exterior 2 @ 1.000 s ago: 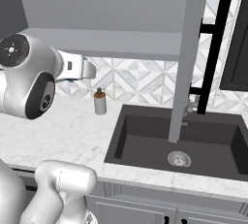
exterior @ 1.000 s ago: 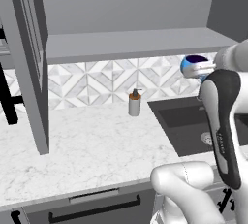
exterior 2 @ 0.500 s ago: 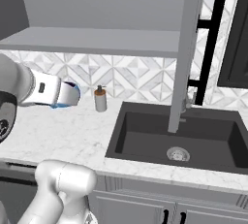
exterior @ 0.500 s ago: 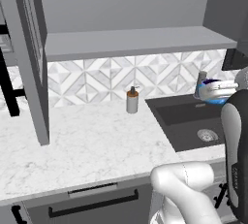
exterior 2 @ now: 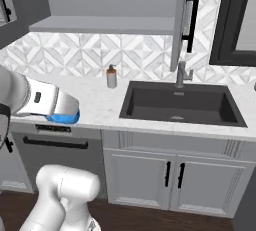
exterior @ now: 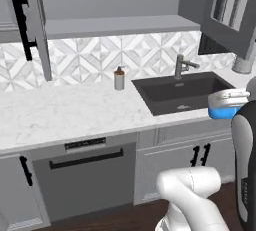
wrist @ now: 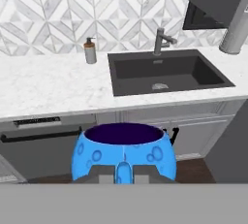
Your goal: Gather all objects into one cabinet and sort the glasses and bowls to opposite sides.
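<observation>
Since the earlier frames the base had been driven back from the desk (exterior: 65,115), so that both base views took in the lower doors and drawer fronts beneath it — a shift of the cameras, not of the fixtures. The small bright blue bowl (wrist: 124,157), seen earlier high beside the cabinet shelf, was now carried lower, at about desk height and out in front of the desk's edge.

The pincer (wrist: 124,173) was pressed onto the bowl's near rim, the bowl being held upright with its dark inside turned upward. In the left base view the bowl (exterior: 223,110) was seen at the far right, level with the front of the sink (exterior: 182,91); in the right base view it (exterior 2: 64,118) was seen at the left, tucked under the white forearm.

The upper cabinet was seen standing open, its flat grey shelf (exterior: 115,25) lying above the patterned backsplash, with a panelled door (exterior 2: 186,20) and its black bar handle hanging above the faucet (exterior 2: 181,73). A soap dispenser (exterior: 119,78) was seen standing on the desk just left of the sink, well apart from the bowl.
</observation>
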### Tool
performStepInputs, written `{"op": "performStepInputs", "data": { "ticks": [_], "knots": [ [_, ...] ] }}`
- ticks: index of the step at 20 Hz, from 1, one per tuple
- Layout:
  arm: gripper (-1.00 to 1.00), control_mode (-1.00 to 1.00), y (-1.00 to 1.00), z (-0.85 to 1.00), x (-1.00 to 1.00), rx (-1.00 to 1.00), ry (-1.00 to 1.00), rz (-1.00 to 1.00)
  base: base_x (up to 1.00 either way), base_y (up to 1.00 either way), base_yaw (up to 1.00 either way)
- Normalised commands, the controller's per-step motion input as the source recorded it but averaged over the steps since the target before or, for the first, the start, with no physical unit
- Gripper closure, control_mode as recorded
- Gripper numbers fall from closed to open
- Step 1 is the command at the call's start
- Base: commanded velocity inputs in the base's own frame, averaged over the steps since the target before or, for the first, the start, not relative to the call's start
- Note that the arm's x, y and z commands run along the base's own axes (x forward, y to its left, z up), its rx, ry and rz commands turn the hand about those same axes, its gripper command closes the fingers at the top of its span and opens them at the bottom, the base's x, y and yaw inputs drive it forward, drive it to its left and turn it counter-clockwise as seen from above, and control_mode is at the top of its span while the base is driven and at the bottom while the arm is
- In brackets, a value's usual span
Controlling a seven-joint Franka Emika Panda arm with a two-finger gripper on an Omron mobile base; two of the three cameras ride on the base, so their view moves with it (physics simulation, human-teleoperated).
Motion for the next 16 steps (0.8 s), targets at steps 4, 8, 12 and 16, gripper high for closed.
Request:
{"op": "performStepInputs", "data": {
  "ticks": [4, 8, 12, 16],
  "knots": [
    [1.0, 1.0, 0.0, 0.0, 0.0, 0.0, 0.0, 0.0, -1.0, 0.0, 0.0],
    [1.0, 1.0, 0.0, 0.0, 0.0, 0.0, 0.0, 0.0, -1.0, 0.0, 0.11],
    [1.0, 1.0, 0.0, 0.0, 0.0, 0.0, 0.0, 0.0, -1.0, 0.01, 0.23],
    [1.0, 1.0, 0.0, 0.0, 0.0, 0.0, 0.0, 0.0, -1.0, 0.07, 0.25]
  ]
}}
